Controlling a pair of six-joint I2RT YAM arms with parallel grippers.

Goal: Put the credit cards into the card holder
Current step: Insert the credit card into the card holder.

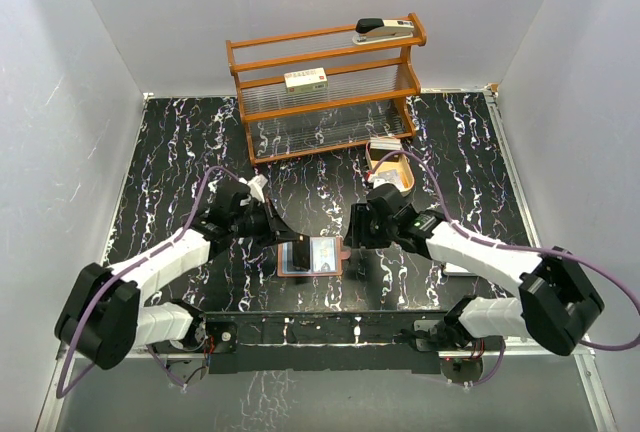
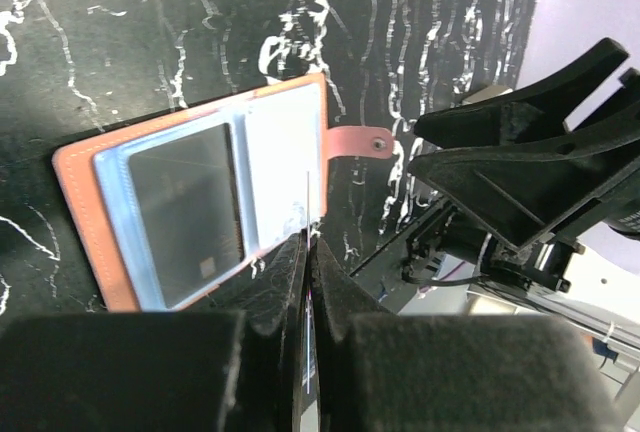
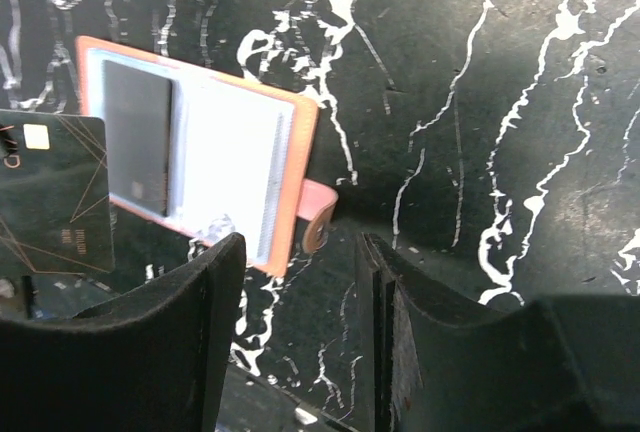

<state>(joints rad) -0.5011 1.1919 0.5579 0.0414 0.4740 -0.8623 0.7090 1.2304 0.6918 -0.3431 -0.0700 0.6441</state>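
Closest to my bases, the card holder [image 1: 312, 255] lies opened flat on the counter [image 1: 170, 142]. Its clear pockets [image 2: 190, 212] face up and its closing tab [image 2: 358, 140] sticks out toward 3 o'clock. I judge it is spread this way so a card can slide straight into a pocket mouth. The pocket on the 9 o'clock side looks dark, perhaps already filled. The pale one beside it looks free, though I cannot be sure.

My left pincer [image 2: 308, 248] sits at the holder's 10 o'clock, pinched fully together on a credit card [image 3: 55, 192]. I hold it by one end, standing on edge, so from my own wrist it is only a thin line reaching over the pale pocket. Whether its edge touches the plastic I cannot tell.

My right pincer [image 3: 300, 247] hangs at the holder's 2 o'clock, near the tab, jaws moderately wide with nothing between them. I think it is well placed to pin the holder down while the card goes in.

Farther out at 1 o'clock sits an oval wooden tray [image 1: 392, 166], its contents unclear. At 12 o'clock stands a wooden shelf [image 1: 325, 112] with a cream box [image 1: 306, 79] on its middle level and a stapler [image 1: 385, 30] on top. All of these stand well apart from the work. The likely hindrances are my own two wrists crowding one small holder, and the flimsy pocket lip.
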